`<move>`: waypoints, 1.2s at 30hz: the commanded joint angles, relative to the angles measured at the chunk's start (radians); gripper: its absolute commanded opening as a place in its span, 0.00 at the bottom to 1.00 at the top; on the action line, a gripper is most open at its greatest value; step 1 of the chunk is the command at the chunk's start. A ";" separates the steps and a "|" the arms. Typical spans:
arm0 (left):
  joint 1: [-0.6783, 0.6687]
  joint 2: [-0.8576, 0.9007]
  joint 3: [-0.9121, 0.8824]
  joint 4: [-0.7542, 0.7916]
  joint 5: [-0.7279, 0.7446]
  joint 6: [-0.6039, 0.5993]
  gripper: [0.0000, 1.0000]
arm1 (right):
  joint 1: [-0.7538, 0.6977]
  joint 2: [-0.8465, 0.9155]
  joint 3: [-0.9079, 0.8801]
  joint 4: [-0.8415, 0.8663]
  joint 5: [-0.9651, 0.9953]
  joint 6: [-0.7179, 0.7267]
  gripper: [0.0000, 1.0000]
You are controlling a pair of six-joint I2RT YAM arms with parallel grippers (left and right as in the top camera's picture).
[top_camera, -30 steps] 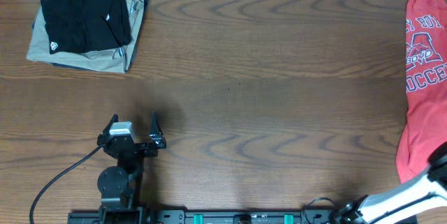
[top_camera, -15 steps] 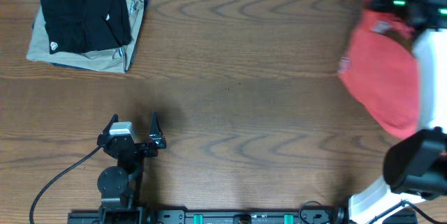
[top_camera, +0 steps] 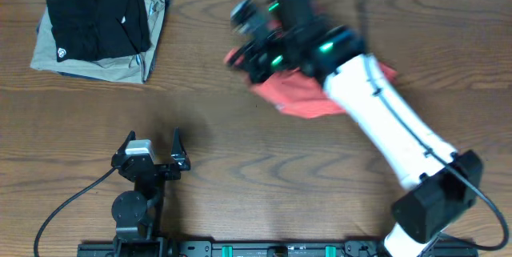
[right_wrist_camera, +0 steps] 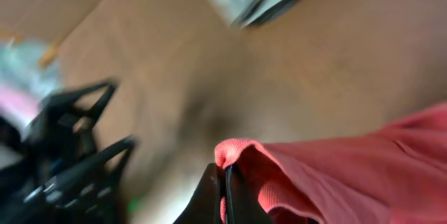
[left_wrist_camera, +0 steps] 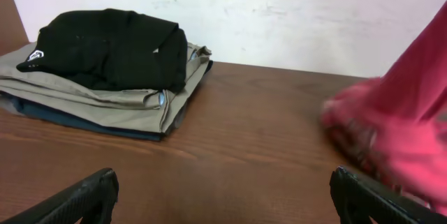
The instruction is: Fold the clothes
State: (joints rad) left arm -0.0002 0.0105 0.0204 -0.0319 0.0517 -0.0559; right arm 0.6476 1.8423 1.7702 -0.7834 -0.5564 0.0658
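Note:
The clothes, a red-orange T-shirt point(top_camera: 300, 97), hang bunched under my right arm over the back middle of the table. My right gripper point(top_camera: 240, 55) is shut on a folded edge of the shirt point(right_wrist_camera: 335, 175), and the cloth is pinched between the jaws of the right gripper point(right_wrist_camera: 225, 182). This view is motion-blurred. My left gripper point(top_camera: 153, 138) rests near the front left, open and holding nothing. In the left wrist view the left gripper point(left_wrist_camera: 223, 199) has bare wood between its wide-apart fingers, and the shirt point(left_wrist_camera: 398, 133) shows blurred at the right. The lettering is hidden.
A stack of folded garments, black point(top_camera: 96, 21) on khaki point(top_camera: 148, 49), lies at the back left corner and shows as a black-on-khaki pile point(left_wrist_camera: 105, 53) in the left wrist view. A pale wall point(left_wrist_camera: 279, 15) runs behind the table. A black cable point(top_camera: 64, 205) trails from the left arm.
My right arm has swung from the table's right edge to the back middle, carrying the shirt leftward off its flat spot. The left arm has not moved.

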 commanded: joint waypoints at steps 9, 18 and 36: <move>0.005 -0.006 -0.016 -0.035 -0.014 -0.008 0.98 | 0.238 0.004 0.009 -0.181 0.148 0.071 0.07; 0.005 -0.006 -0.016 -0.035 -0.014 -0.008 0.98 | 0.152 -0.011 0.010 -0.212 0.213 0.068 0.88; 0.005 -0.006 -0.016 -0.035 -0.014 -0.008 0.98 | -0.375 -0.007 -0.039 -0.336 0.602 0.231 0.99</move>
State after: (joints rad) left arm -0.0002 0.0101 0.0208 -0.0319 0.0517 -0.0559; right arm 0.3073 1.8313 1.7622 -1.1328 -0.1478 0.1852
